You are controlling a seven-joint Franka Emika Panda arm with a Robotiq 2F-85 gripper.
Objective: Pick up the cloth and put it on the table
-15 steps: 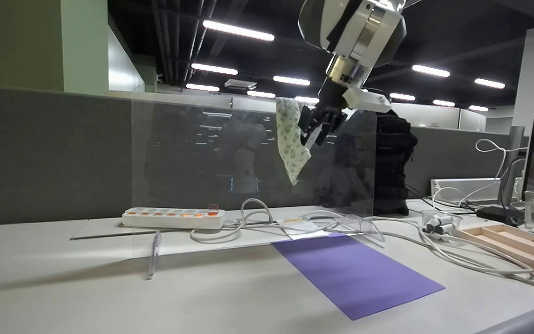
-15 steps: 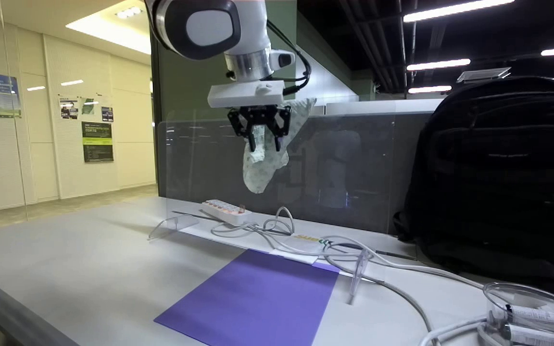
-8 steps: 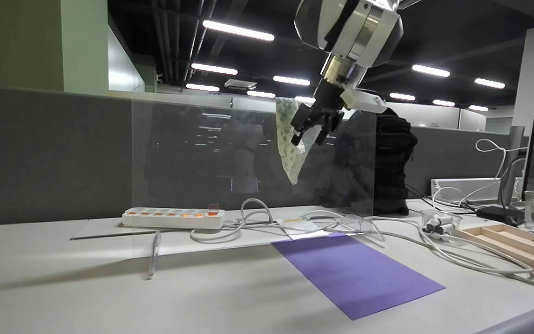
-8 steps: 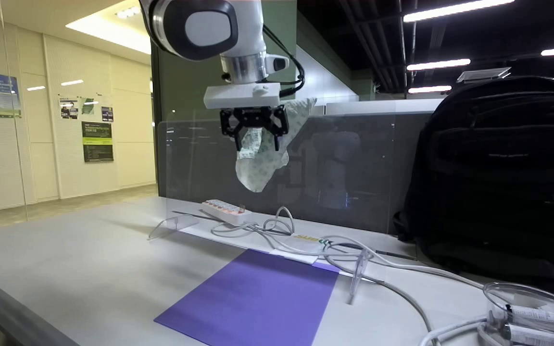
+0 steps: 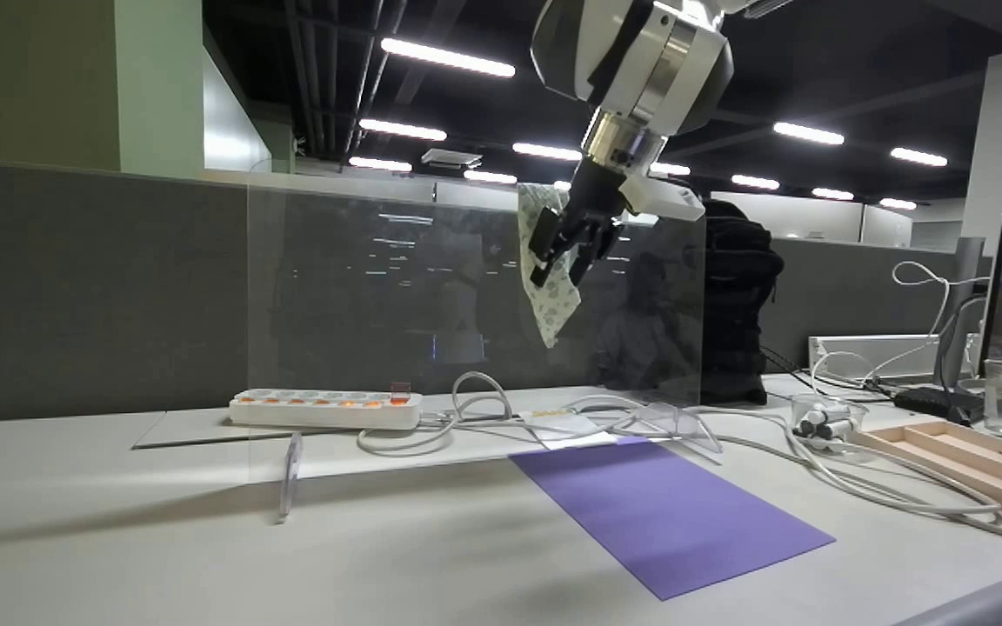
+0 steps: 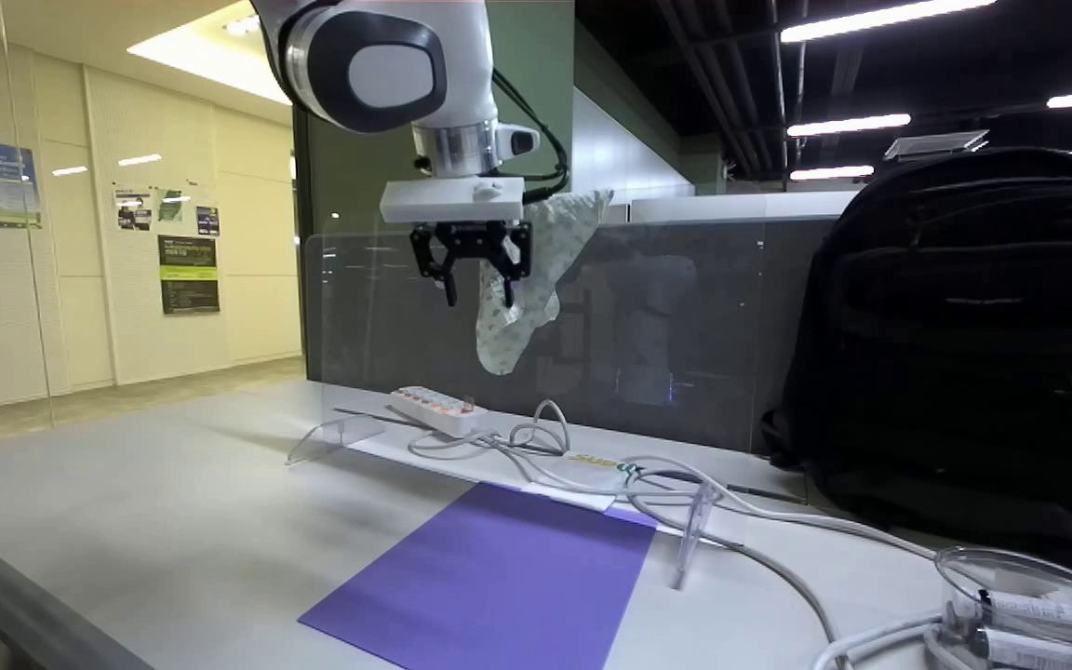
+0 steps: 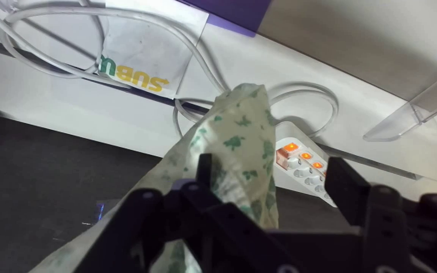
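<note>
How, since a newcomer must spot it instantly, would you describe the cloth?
Find the clear screen on the table. Near its top, by the black tool, hangs the pale cloth, tapering at the bottom. Its green leafy print sets it apart from both.

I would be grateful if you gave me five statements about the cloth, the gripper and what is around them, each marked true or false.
1. A purple sheet lies on the table. True.
2. Nothing glows in the wrist view. False: the power strip glows orange in several spots.
3. The cloth has a green pattern. True.
4. The cloth lies flat on the purple sheet. False: it hangs above the table.
5. The gripper is open. True.
</note>
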